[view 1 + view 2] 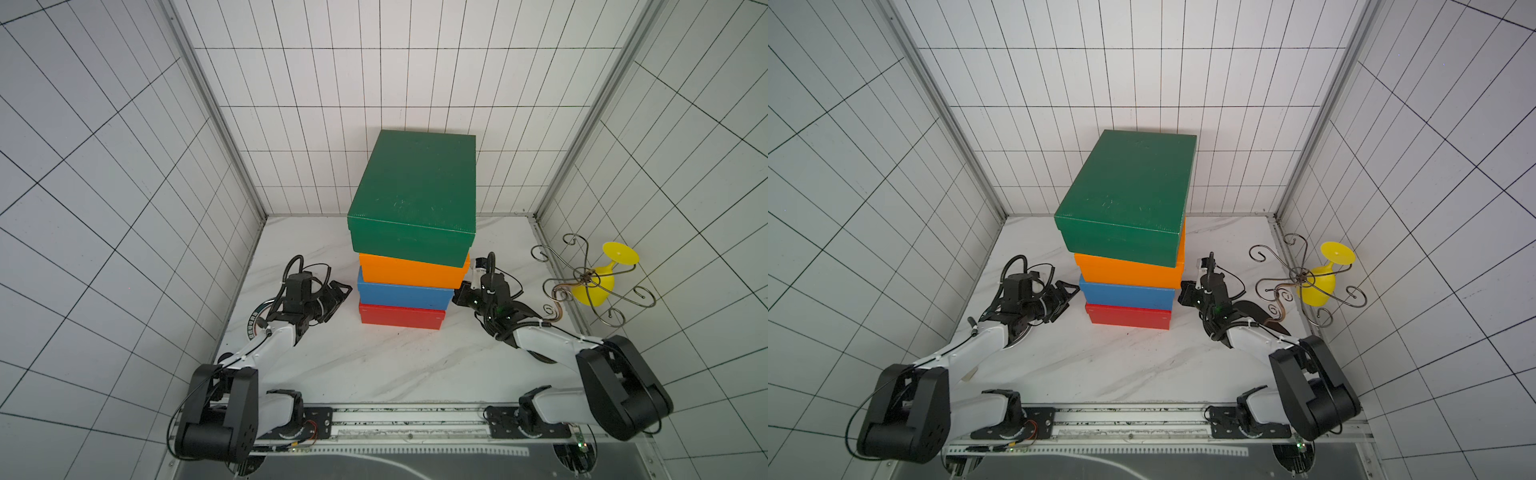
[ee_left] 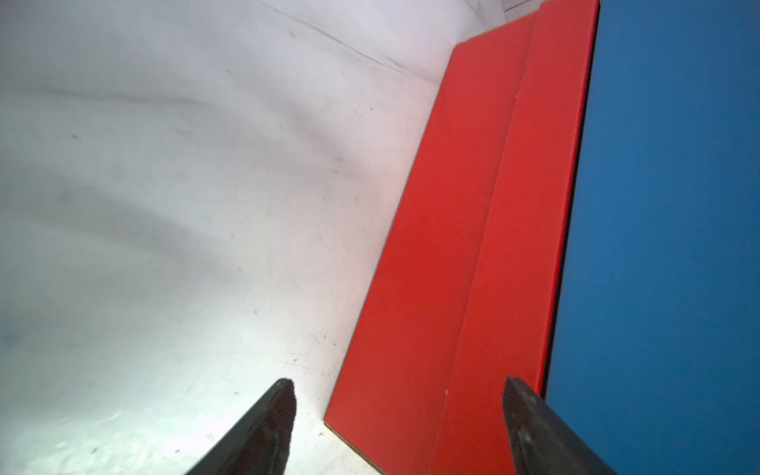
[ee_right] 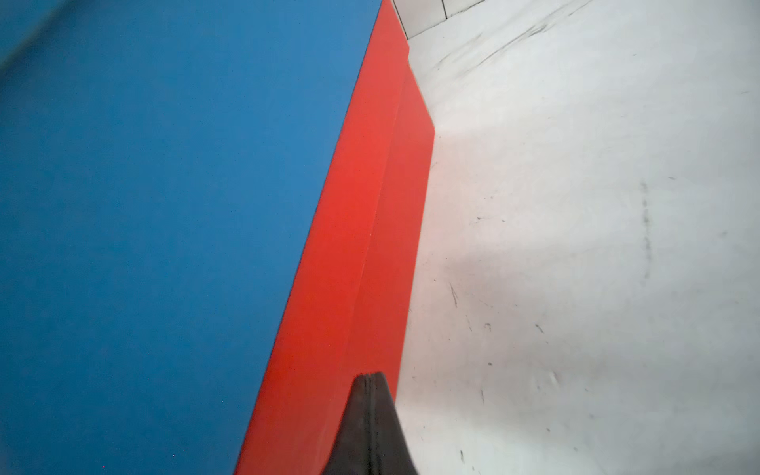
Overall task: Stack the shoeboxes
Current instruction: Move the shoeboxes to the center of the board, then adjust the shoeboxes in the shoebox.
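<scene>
Beside the stacked shoeboxes, the left gripper gapes empty and the right gripper is closed, empty.

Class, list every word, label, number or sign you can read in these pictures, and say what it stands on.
No text is readable.
green box, orange box, blue box, red box: plain, no print.
round disc: marks on its rim, too small to read.
front strip: dark marks, too blurred to read.
</scene>
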Action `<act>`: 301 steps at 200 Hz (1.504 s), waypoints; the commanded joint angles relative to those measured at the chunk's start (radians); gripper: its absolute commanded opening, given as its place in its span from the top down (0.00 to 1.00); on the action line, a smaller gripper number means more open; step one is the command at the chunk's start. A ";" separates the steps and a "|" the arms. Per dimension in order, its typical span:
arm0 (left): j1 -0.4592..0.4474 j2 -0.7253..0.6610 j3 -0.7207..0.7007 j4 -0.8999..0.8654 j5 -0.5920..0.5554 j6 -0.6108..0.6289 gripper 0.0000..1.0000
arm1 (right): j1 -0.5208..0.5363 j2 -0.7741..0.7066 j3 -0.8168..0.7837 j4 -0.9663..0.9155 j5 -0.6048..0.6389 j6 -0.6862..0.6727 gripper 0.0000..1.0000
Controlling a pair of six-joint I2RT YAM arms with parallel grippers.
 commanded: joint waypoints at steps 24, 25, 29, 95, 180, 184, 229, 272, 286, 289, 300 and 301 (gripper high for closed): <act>0.010 -0.129 0.079 -0.122 0.026 0.044 0.21 | -0.003 -0.144 -0.036 -0.108 -0.022 -0.011 1.00; 0.010 -0.132 0.080 -0.123 0.027 0.043 0.21 | -0.002 -0.147 -0.035 -0.110 -0.022 -0.012 1.00; 0.008 -0.143 0.084 -0.128 0.028 0.042 0.21 | 0.002 -0.159 -0.034 -0.116 -0.027 -0.016 1.00; -0.023 -0.245 0.097 -0.154 0.049 0.004 0.20 | 0.104 -0.256 -0.031 -0.143 -0.063 -0.016 1.00; -0.123 -0.318 0.085 -0.170 0.022 -0.044 0.20 | 0.175 -0.286 -0.032 -0.156 -0.047 0.021 1.00; -0.128 -0.323 0.083 -0.170 0.021 -0.045 0.20 | 0.177 -0.290 -0.032 -0.156 -0.046 0.022 1.00; -0.155 -0.367 0.085 -0.205 0.005 -0.054 0.20 | 0.205 -0.330 -0.029 -0.175 -0.028 0.038 1.00; -0.156 -0.374 0.090 -0.233 -0.012 -0.039 0.20 | 0.229 -0.355 -0.018 -0.202 -0.021 0.036 1.00; -0.154 -0.361 0.093 -0.226 -0.017 -0.034 0.20 | 0.236 -0.354 -0.010 -0.207 -0.018 0.034 1.00; -0.154 -0.356 0.094 -0.225 -0.018 -0.034 0.20 | 0.237 -0.354 -0.009 -0.207 -0.017 0.033 1.00; -0.154 -0.340 0.098 -0.221 -0.021 -0.028 0.20 | 0.240 -0.352 -0.008 -0.208 -0.015 0.032 1.00; -0.154 -0.337 0.099 -0.221 -0.021 -0.028 0.20 | 0.241 -0.352 -0.007 -0.207 -0.015 0.032 1.00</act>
